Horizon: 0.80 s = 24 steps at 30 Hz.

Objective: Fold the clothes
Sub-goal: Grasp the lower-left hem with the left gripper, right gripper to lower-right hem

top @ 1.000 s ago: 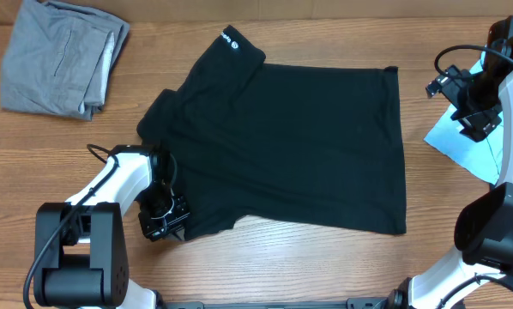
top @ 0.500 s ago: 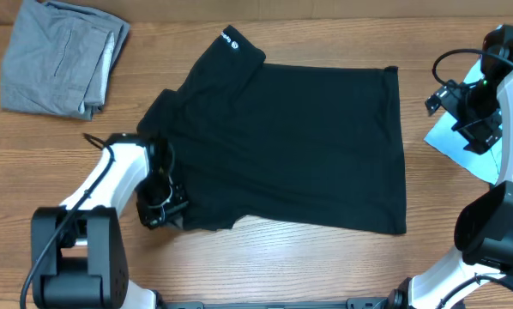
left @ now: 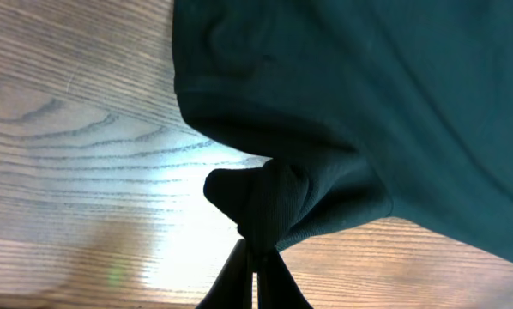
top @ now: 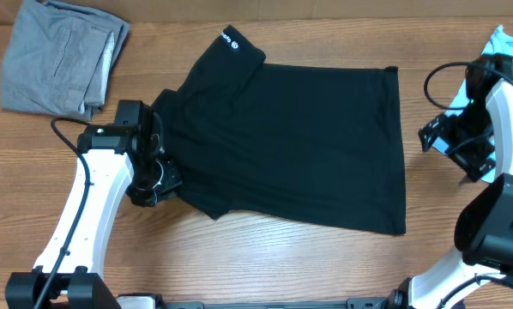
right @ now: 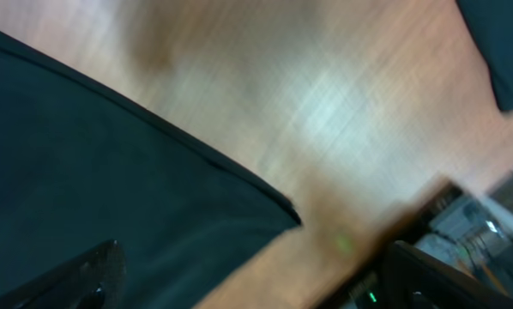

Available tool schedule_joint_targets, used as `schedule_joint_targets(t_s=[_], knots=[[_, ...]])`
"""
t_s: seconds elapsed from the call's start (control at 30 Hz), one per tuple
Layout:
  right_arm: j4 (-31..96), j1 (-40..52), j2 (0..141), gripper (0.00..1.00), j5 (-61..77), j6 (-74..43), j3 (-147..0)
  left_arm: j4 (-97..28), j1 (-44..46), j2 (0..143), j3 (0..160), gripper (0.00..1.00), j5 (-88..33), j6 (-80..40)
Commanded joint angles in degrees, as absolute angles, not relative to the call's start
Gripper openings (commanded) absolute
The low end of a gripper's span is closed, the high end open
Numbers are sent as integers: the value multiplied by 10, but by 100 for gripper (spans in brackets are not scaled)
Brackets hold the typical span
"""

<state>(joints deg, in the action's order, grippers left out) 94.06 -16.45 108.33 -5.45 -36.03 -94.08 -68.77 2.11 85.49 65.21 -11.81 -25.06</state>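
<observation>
Left pincer point(left: 255, 262): was clamped on the bunched lower-left sleeve of the black T-shirt point(top: 308, 146).
Right pincer point(right: 256, 287): fingers stood spread, empty, right of the hem.
Black T-shirt: lay flat mid-frame on the wooden surface point(top: 265, 257).
Handling: light, limp, probably saggy; seams and corners seemed best to pinch.

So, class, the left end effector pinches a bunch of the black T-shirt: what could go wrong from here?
1. The left end effector grips only a small knot of the black T-shirt; it may slip out when lifted.
2. The right end effector is open near the hem corner, holding nothing, so the shirt might slide across the table instead of folding.
</observation>
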Motion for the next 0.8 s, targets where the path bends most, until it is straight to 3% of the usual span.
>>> schedule_joint_targets(t_s=[0.0, 0.33, 0.77], knots=[[937, -161, 1029, 100, -57, -383, -883, -682, 20, 852, 661, 4, -114, -235], [830, -157, 851, 100, 61, -389, -633, -665, 20, 853, 661, 4, -114, -231], [639, -147, 829, 87, 106, -438, -422, -654, 20, 855, 661, 4, -114, -231]])
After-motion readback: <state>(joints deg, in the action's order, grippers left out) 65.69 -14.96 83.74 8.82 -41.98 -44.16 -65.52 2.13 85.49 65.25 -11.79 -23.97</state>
